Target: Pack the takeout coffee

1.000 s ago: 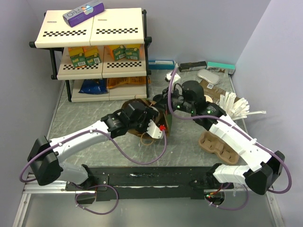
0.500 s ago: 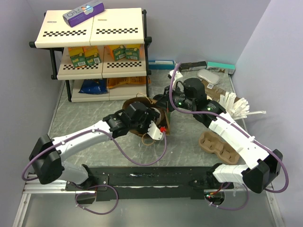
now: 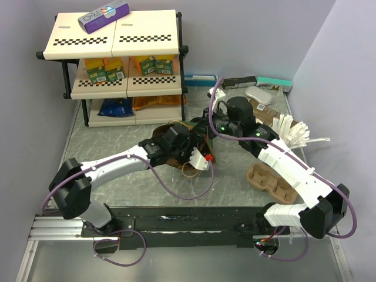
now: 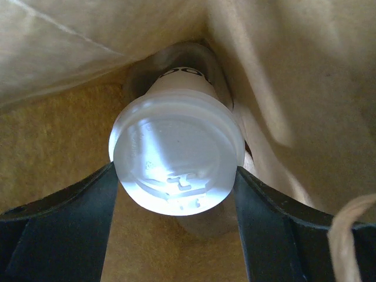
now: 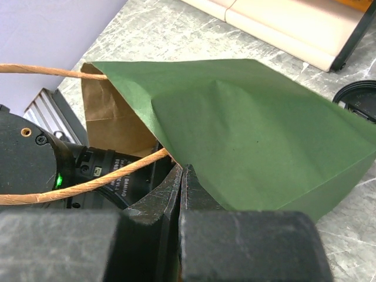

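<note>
Coffee cup [image 4: 176, 158] sat inside the paper bag [image 5: 247, 129], clamped at its lid by the left hand [image 4: 175, 173], its body running away toward 12 o'clock, while the right hand [image 5: 183, 176] pinched the bag's edge.

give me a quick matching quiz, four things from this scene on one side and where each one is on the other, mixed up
1 coffee cup
2 paper bag
3 cup tray
4 purple box

A on top of the shelf
B pinched by the right fingers
C between the left fingers, inside the bag
D beside the right arm

Pairs: 1-C, 2-B, 3-D, 4-A
</note>
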Controlling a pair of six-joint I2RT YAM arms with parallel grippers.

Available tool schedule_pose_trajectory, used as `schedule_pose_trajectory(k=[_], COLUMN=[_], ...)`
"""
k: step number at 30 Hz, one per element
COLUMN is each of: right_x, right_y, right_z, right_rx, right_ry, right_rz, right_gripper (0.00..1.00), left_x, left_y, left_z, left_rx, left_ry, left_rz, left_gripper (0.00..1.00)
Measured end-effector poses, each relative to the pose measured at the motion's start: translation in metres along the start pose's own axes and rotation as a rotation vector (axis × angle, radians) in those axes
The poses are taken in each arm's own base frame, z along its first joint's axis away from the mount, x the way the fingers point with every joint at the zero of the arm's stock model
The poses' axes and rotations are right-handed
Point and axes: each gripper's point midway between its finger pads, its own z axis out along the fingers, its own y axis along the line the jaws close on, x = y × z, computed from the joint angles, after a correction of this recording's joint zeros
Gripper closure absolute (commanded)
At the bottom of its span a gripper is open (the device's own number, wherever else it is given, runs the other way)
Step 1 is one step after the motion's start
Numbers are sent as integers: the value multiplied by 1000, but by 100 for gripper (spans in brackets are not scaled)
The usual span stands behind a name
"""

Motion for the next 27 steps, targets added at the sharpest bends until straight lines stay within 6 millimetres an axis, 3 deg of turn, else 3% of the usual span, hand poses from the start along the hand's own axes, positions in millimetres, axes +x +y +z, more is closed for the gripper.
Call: schedule_pose_trajectory(k=[12, 27], right_x=[-7, -5], right_y=[1, -13], right_z=[-2, -2], right_rx=[-2, 35], right_ry=[-14, -3], right_rz=[-1, 18], right_gripper=[100, 100], left_x=[5, 15], left_y=[15, 22], left_z=[1, 25], left_rx=[-51, -51], left_ry=[45, 129], left_rz=[-26, -19], left_gripper=[99, 99])
